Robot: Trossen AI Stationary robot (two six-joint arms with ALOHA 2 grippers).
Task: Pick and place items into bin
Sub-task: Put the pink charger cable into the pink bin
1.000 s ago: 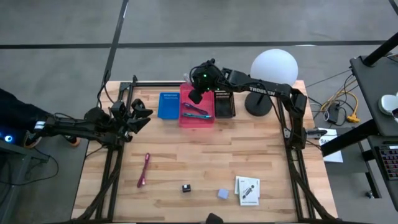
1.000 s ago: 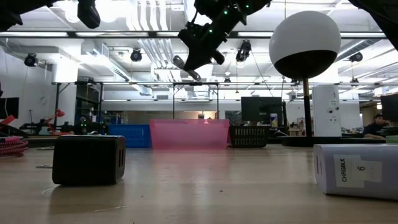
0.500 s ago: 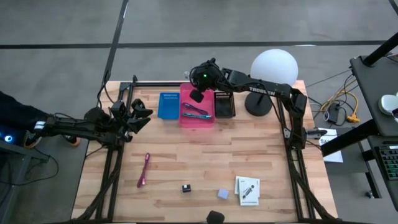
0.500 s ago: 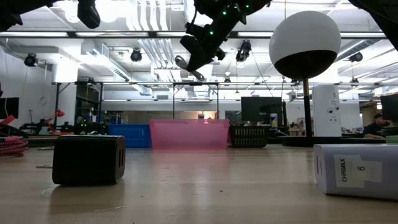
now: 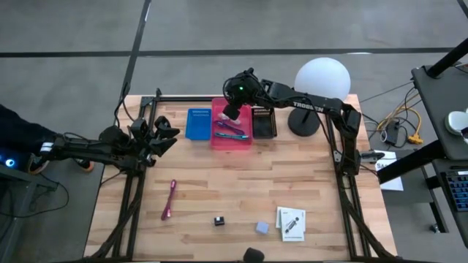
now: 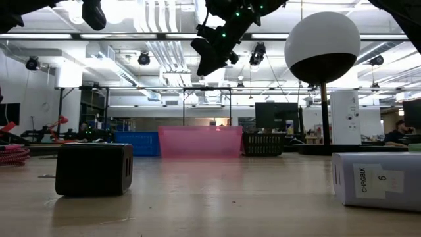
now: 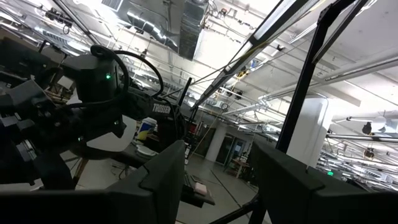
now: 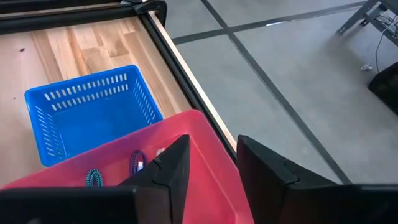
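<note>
My right gripper [image 5: 231,112] hangs open above the pink bin [image 5: 243,139] at the table's far edge, with nothing between its fingers [image 8: 211,146]. A teal cable [image 8: 93,177] and a purple cable [image 8: 137,162] lie on the bin's floor. The magenta strap [image 5: 170,199], black cube [image 5: 219,220], grey-blue cube [image 5: 262,228] and white card [image 5: 291,223] lie on the near half of the table. My left gripper [image 5: 167,137] waits open at the table's left edge, pointing up and away from the items [image 7: 217,152].
A blue basket [image 5: 198,123] stands left of the pink bin and a black basket [image 5: 263,123] stands right of it. The white globe lamp [image 5: 322,80] stands at the far right. Black frame bars run down both sides of the table.
My right gripper has stayed above the pink bin and rolled a little at the wrist. A small grey item that stuck out below its fingertips in the low view is gone from them now: the gripper has let it go.
</note>
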